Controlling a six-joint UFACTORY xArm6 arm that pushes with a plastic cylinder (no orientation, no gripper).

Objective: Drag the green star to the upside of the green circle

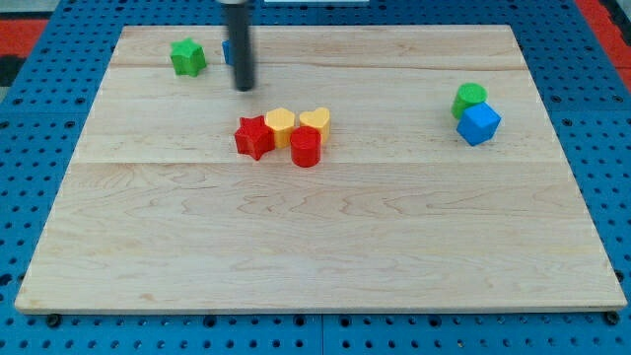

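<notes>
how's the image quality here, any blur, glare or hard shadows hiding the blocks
Camera view: lighting is even and soft, no glare on the wooden board; shadows are faint and short. The rod looks slightly smeared, my tip still readable, right of the green star. A blue block is mostly hidden behind the rod. The green circle and blue cube are sharp enough.

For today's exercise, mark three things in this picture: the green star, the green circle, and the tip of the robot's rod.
green star (187,57): camera view, centre of its top face.
green circle (470,97): camera view, its visible top, just above the blue cube.
my tip (245,88): camera view, the rod's very lower end, right of the green star.
</notes>
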